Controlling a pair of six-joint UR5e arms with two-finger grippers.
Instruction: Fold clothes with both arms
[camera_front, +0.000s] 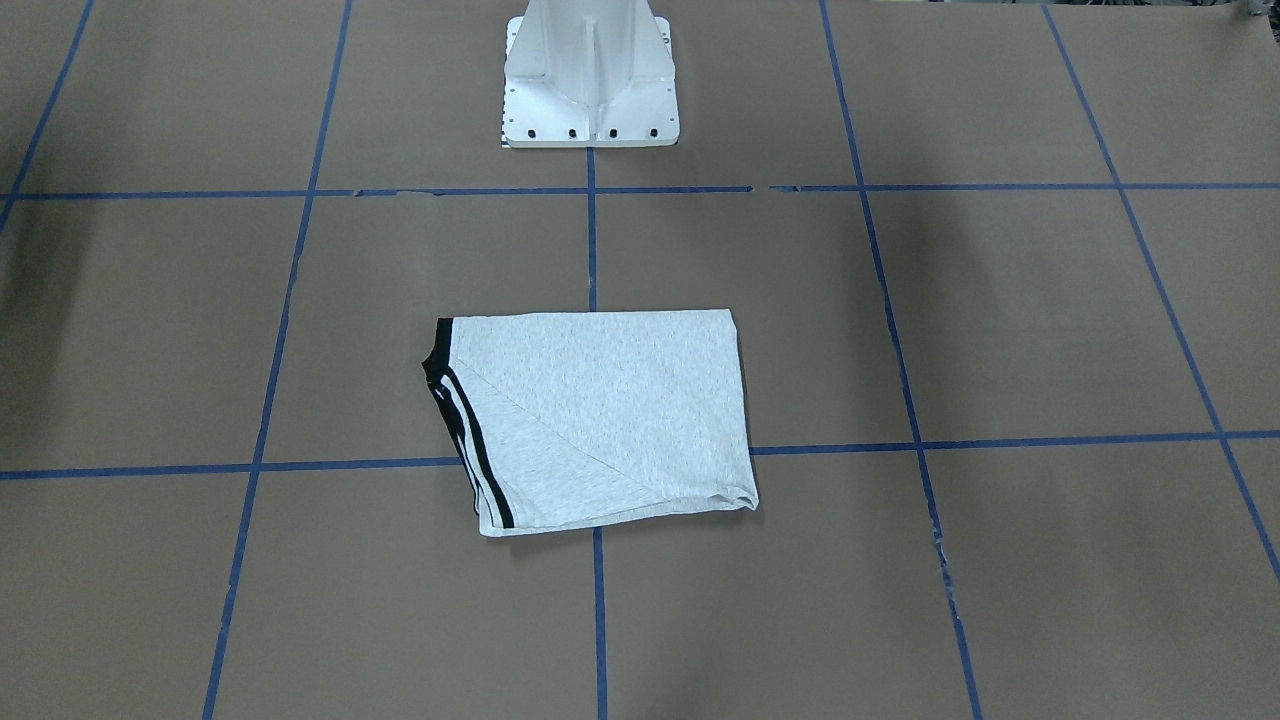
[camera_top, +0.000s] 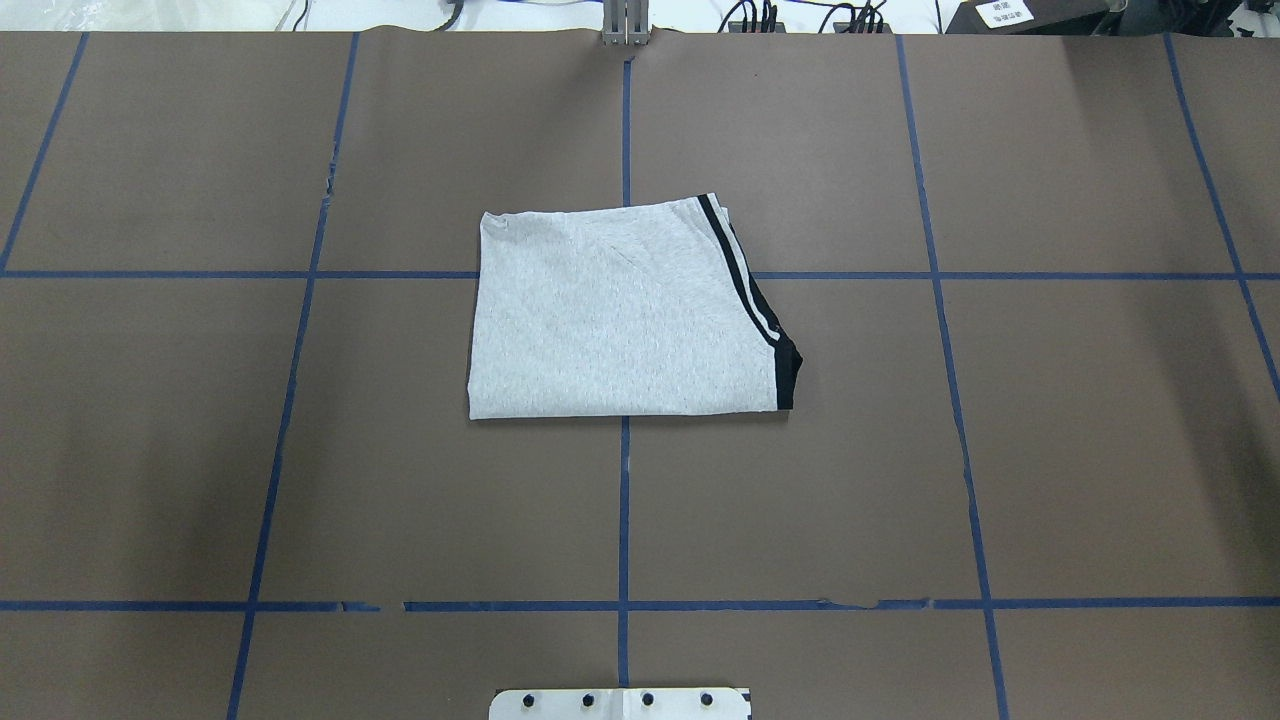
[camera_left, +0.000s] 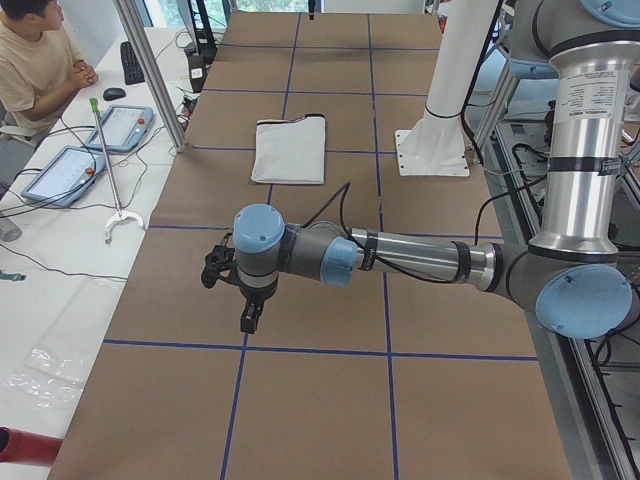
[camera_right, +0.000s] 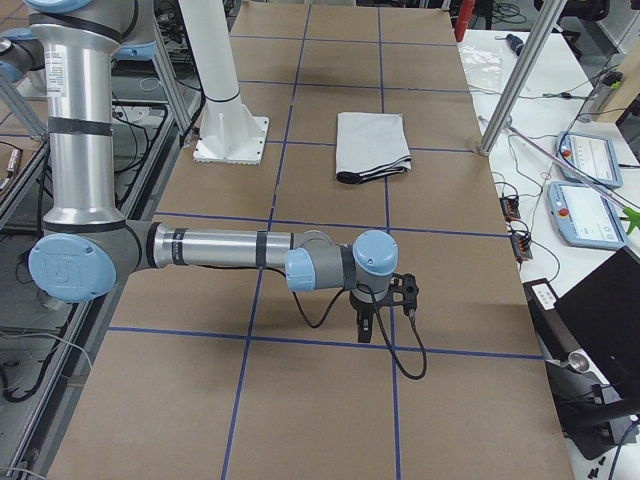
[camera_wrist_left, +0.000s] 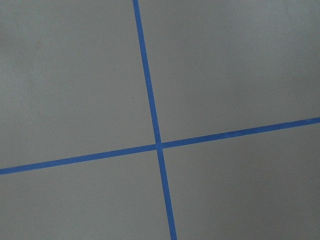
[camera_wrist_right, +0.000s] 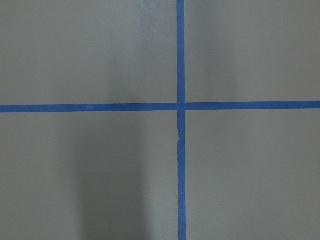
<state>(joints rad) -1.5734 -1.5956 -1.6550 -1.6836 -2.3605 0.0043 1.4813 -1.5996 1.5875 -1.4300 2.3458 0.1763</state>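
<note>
The T-shirt (camera_top: 610, 320) is soft, matt, heathered knit cloth. The matt brown paper (camera_top: 1000, 450) under it is crossed by smooth blue tape (camera_top: 623, 500). The pedestal (camera_front: 590, 90) is white painted metal, faintly glossy. The left arm (camera_left: 420, 258) is satin silver metal with smooth blue plastic caps (camera_left: 258, 228).

Silver tubular arms (camera_left: 420, 260) — light-blue joint caps (camera_left: 258, 228)

- T-shirt (camera_top: 610, 320): light grey, maybe speckled, black and white stripes.
- Table (camera_top: 150, 450): brown, blue lines.
- Left arm (camera_left: 420, 258) and right arm (camera_right: 220, 248): silver, light blue caps.
</note>
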